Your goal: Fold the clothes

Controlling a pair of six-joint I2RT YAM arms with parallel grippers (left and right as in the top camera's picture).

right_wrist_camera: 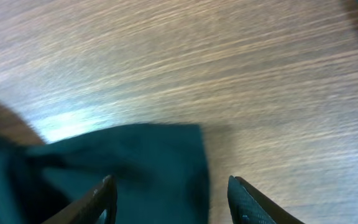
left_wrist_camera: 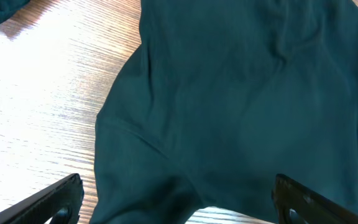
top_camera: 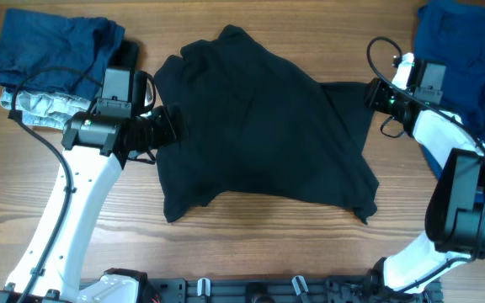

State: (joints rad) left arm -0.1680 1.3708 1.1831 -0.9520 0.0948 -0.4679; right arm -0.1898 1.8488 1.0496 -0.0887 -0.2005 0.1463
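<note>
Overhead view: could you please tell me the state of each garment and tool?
black shirt, rumpled, spread out, not yet folded.
blue garment at left, folded on a stack.
blue garment at right, bunched, partly out of frame.
left tool, open, at the shirt's left edge.
right tool, open, at the shirt's right edge.

White left arm [top_camera: 70, 210] and right arm [top_camera: 440, 135]; black joints; black left hand [top_camera: 173, 126]; looped cables [top_camera: 370, 50]; green wrist light [top_camera: 391, 102]

Even, bright light falls from overhead. Glare whitens the desk [left_wrist_camera: 23, 93] at the left of the left wrist view. The right wrist view is blurred throughout (pale glare patch at left). The black shirt [top_camera: 259, 126] shows little detail.
</note>
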